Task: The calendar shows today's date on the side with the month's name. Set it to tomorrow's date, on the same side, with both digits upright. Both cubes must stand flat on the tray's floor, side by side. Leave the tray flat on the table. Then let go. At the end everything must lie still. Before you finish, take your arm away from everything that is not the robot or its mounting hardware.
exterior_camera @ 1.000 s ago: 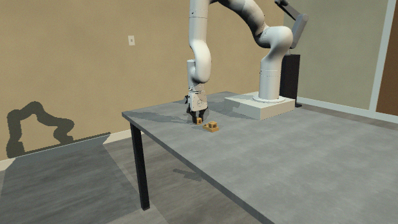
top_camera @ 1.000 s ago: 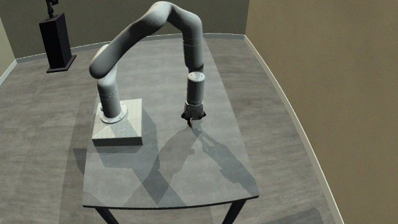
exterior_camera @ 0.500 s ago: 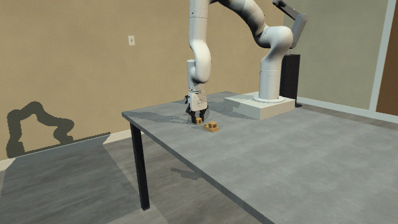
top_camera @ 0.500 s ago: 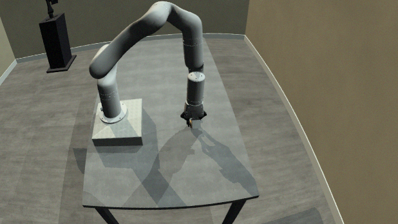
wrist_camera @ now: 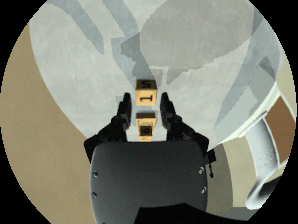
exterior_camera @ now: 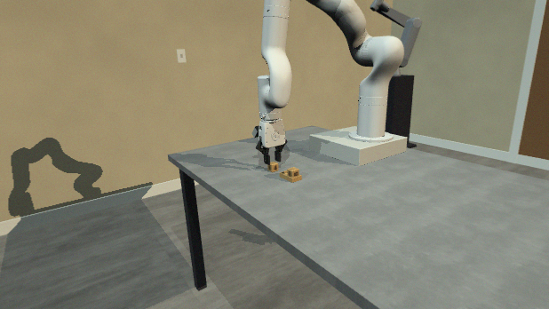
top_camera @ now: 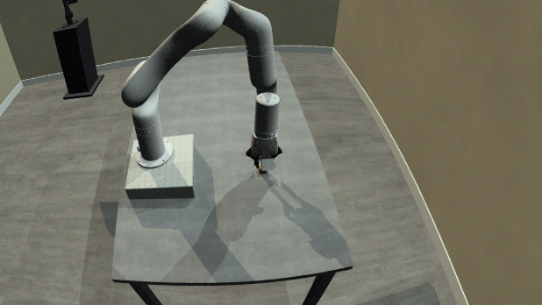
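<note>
A small wooden cube (exterior_camera: 274, 167) stands on the grey table, outside the tray. The wooden calendar tray (exterior_camera: 290, 178) lies flat just beside it, and a second cube (exterior_camera: 292, 170) sits in it. My gripper (exterior_camera: 272, 158) points straight down over the loose cube. Its fingers are parted and hang just above the cube without gripping it. In the wrist view the gripper (wrist_camera: 147, 112) frames a wooden block (wrist_camera: 145, 124) between its fingertips. On the block, a wooden face (wrist_camera: 147, 95) shows the digit 1. In the top view the gripper (top_camera: 262, 166) hides nearly all of the cubes and the tray.
The arm's square base (top_camera: 161, 168) stands on the table to the left of the gripper. The table's near edge (exterior_camera: 231, 200) runs some way from the tray in the exterior view. A black pedestal (top_camera: 76, 57) stands on the floor far behind.
</note>
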Robot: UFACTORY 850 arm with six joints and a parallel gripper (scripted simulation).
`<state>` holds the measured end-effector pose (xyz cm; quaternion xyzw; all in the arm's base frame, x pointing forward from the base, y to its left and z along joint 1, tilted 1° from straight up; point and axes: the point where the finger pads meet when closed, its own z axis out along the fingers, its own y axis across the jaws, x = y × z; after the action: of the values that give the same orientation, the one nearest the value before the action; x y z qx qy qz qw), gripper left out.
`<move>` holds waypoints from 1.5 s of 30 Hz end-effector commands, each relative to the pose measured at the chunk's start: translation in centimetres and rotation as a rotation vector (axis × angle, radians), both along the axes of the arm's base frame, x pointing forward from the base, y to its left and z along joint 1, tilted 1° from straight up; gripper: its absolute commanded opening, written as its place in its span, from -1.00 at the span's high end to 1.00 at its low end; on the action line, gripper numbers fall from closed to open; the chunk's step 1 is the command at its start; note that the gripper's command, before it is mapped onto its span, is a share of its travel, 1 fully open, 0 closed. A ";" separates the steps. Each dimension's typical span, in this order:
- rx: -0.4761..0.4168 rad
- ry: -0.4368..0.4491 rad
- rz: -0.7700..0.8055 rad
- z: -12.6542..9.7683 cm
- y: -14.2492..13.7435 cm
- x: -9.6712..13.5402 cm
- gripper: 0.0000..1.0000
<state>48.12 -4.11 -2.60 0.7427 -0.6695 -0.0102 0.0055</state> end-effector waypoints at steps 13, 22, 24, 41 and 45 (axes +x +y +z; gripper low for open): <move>0.000 -0.001 0.000 6.4 0.0 0.2 0.01; 0.000 -0.001 0.000 6.7 0.0 0.2 -1.00; 0.000 -0.001 0.000 6.7 0.0 0.2 -1.00; 0.000 -0.001 0.000 6.7 0.0 0.2 -1.00; 0.000 -0.001 0.005 6.1 0.0 0.1 -1.00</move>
<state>48.23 -4.13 3.89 0.7432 -0.6689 -0.0103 0.0056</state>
